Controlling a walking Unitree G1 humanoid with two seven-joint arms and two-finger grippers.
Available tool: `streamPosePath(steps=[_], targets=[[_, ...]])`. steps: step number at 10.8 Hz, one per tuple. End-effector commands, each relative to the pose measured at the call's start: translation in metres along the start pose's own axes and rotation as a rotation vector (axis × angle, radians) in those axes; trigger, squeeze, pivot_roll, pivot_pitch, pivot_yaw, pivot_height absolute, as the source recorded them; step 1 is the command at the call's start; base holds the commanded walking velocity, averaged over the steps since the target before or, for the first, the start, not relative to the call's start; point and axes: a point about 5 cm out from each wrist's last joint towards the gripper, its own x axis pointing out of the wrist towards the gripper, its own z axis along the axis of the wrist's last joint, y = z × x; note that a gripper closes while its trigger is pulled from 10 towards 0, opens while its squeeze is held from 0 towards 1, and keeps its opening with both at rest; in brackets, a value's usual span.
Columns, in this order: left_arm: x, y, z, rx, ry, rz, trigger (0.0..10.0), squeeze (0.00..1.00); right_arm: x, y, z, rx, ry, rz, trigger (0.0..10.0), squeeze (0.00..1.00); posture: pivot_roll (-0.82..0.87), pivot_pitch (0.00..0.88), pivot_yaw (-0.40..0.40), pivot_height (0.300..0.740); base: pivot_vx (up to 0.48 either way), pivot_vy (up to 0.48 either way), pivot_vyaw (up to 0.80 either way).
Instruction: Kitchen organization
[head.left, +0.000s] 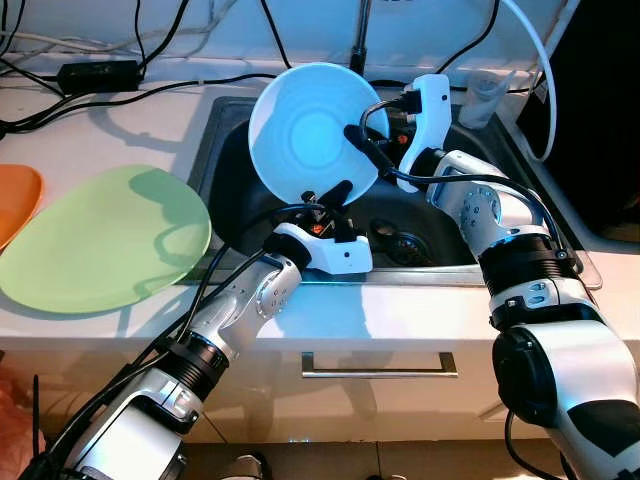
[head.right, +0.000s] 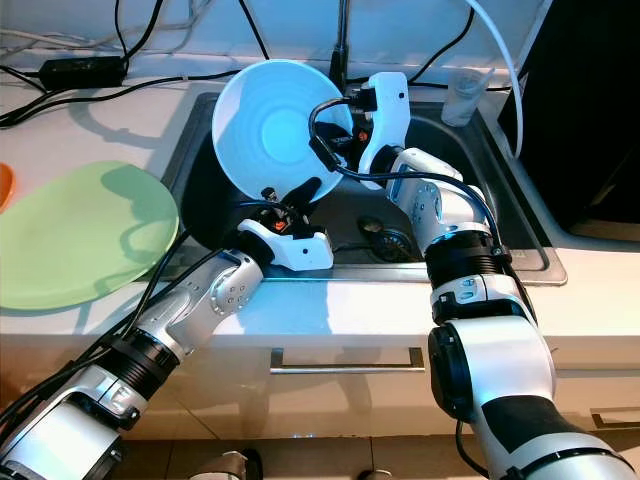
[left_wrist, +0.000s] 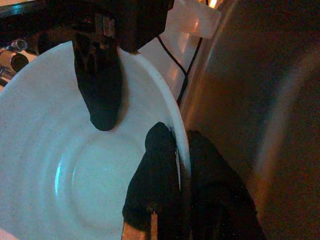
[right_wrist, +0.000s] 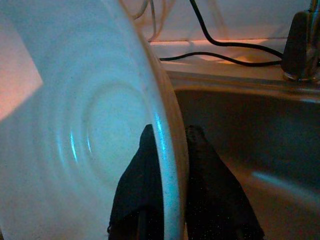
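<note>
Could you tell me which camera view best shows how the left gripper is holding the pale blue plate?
The left wrist view: the left gripper has a finger on each side of the pale blue plate rim. The eye views show the plate tilted up over the sink, held by both grippers. The right wrist view shows the right gripper pinching the rim.

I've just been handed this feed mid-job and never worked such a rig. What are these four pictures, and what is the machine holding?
It is a humanoid robot with two silver arms, each ending in two black fingers. The two wide pictures come from its head camera, looking down at a kitchen counter and sink. The two close pictures come from cameras on its wrists, looking along the fingers. Both grippers pinch the rim of one pale blue plate, held tilted on edge over the sink: the left gripper at its lower edge, the right gripper at its right side. On the counter to the left lie a green plate and, at the frame edge, an orange one. Cables run along the back.
</note>
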Motion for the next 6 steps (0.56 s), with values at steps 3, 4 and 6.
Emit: streamPosePath(steps=[3,4,6], targets=[[-0.0005,-0.0063,0.0256,-0.124,-0.113,0.042,10.0,1.0,-0.0054,-0.0108,-0.0117,0.002,0.048,-0.055,10.0,0.0,0.01,0.111,-0.055,0.74,0.0,0.0,0.0],[-0.0011,-0.006,0.0279,-0.132,-0.123,0.047,10.0,1.0,-0.0058,-0.0111,-0.0124,0.002,0.046,-0.058,10.0,0.0,0.01,0.107,-0.052,0.74,0.0,0.0,0.0],[-0.0028,0.002,0.0314,-0.185,-0.155,0.085,10.0,1.0,-0.0063,-0.0117,-0.0138,0.005,0.044,-0.066,10.0,0.0,0.01,0.108,-0.05,0.74,0.0,0.0,0.0]])
